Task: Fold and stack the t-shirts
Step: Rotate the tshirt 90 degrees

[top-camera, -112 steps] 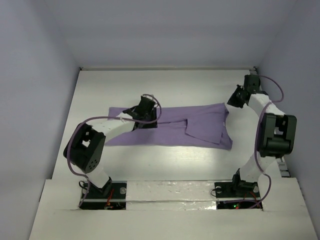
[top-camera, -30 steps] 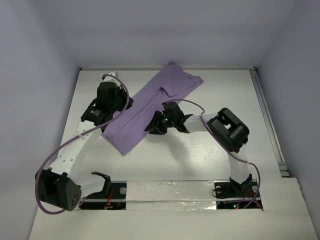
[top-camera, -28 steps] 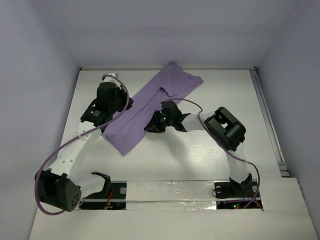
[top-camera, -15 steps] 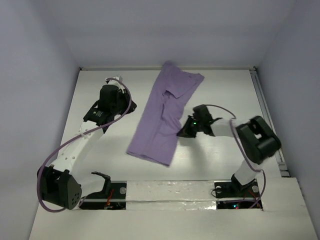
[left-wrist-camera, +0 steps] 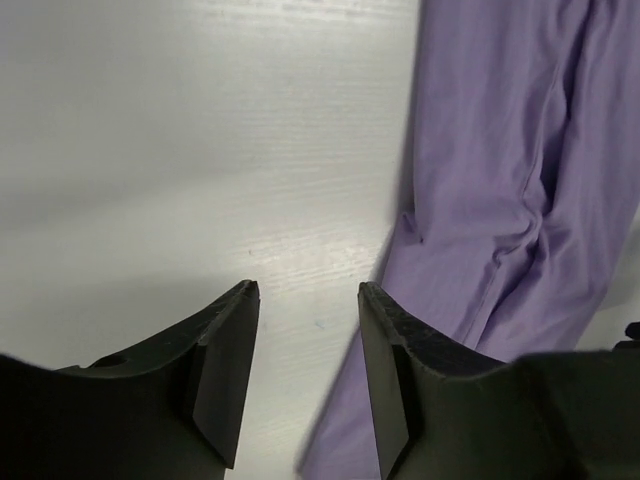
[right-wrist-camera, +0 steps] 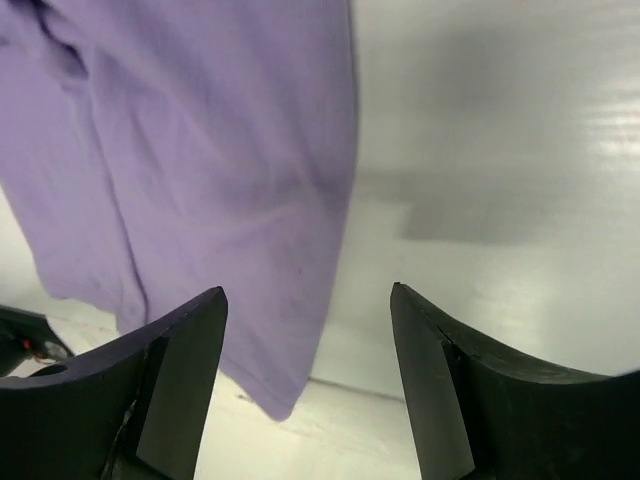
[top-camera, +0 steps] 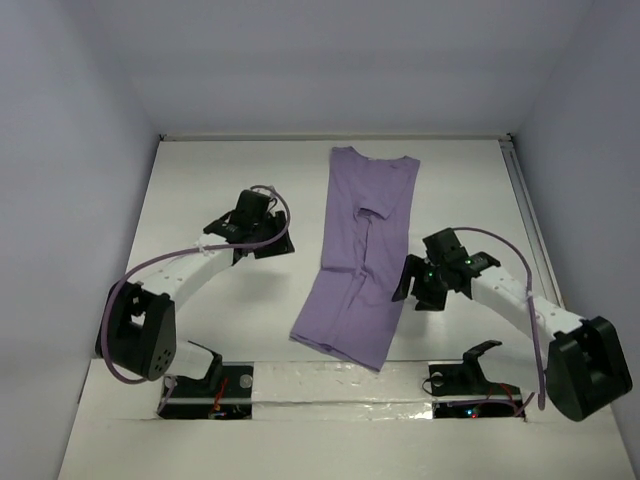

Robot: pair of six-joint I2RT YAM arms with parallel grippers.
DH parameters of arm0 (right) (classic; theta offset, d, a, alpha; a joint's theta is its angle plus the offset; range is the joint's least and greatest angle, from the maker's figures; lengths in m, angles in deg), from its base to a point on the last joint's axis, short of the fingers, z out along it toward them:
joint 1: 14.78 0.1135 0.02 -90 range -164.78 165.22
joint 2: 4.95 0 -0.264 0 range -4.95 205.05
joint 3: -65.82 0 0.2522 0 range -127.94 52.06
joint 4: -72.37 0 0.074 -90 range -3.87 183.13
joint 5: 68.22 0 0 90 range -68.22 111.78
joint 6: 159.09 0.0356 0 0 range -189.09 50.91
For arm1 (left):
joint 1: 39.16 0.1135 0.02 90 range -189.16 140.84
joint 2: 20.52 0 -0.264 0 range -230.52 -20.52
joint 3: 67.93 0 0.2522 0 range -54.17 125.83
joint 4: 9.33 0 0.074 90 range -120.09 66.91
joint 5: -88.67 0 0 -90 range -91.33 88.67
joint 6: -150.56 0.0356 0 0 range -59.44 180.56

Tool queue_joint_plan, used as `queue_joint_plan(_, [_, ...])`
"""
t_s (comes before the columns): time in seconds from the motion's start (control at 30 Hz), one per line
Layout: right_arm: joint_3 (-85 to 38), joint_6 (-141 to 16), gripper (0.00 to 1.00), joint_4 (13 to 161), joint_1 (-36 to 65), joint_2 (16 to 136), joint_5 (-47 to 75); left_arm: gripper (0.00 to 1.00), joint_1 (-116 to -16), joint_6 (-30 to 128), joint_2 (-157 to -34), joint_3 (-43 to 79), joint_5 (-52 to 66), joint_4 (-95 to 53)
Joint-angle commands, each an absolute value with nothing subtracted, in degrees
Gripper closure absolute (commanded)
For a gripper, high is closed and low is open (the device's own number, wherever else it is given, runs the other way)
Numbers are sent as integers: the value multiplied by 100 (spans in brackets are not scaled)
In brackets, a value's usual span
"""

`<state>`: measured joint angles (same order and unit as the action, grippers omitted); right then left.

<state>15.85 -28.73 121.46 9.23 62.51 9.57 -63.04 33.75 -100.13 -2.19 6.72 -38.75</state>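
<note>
Arms point(top-camera: 185, 268) point(top-camera: 510, 295) flanking t-shirt point(top-camera: 365, 230), jaws apart

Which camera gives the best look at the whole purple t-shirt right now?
The top external view: the whole t-shirt lies in frame, end to end. The left wrist view shows only a creased side strip; the right wrist view shows only the near part.

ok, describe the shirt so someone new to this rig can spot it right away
On the white table, look at the middle, between the left arm and the right arm. The t-shirt lies there as a long, narrow strip running from near the far edge toward the near edge. It is the only cloth and the only large lavender thing; the purple cables are thin loops.
</note>
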Motion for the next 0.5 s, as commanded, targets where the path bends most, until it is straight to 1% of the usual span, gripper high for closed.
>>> queue_joint_plan(0.0, [1251,-2954,27,12963,912,5799,1045,58,-6333,3463,-9805,-556,894,-4311])
queue_joint_plan(0.03, [1338,-2893,27,12990,912,5668,722,55,-6386,3463,-9752,-661,1034,-4426])
queue_joint_plan(0.07, [1452,-2823,27,12964,912,5510,545,54,-6386,3437,-9638,-915,1332,-4627])
queue_joint_plan(0.1, [1610,-2639,27,12955,912,5169,221,53,-6386,3411,-9567,-1065,1465,-4725])
queue_joint_plan(0.17, [2075,-2401,27,12990,1043,4798,-18,52,-6448,3358,-9444,-1407,1668,-4901])
queue_joint_plan(0.23, [2383,-1927,30,12929,1245,4290,-430,51,-6509,3323,-9251,-1558,1782,-5103])
queue_joint_plan(0.27, [2611,-1760,31,12876,1368,4191,-502,49,-6570,3305,-9198,-1672,1826,-5130])
queue_joint_plan(0.33, [2788,-1347,34,12806,1842,4076,-556,49,-6623,3253,-9197,-1778,2107,-5148])
queue_joint_plan(0.37, [2919,-1206,38,12640,2009,4093,-564,49,-6763,3261,-9241,-1874,2186,-5122])
queue_joint_plan(0.43, [3017,-933,38,12385,2405,4215,-634,48,-6817,3296,-9425,-1945,2266,-5034])
queue_joint_plan(0.47, [3026,-880,41,12201,2493,4390,-635,48,-6869,3314,-9487,-1989,2284,-5007])
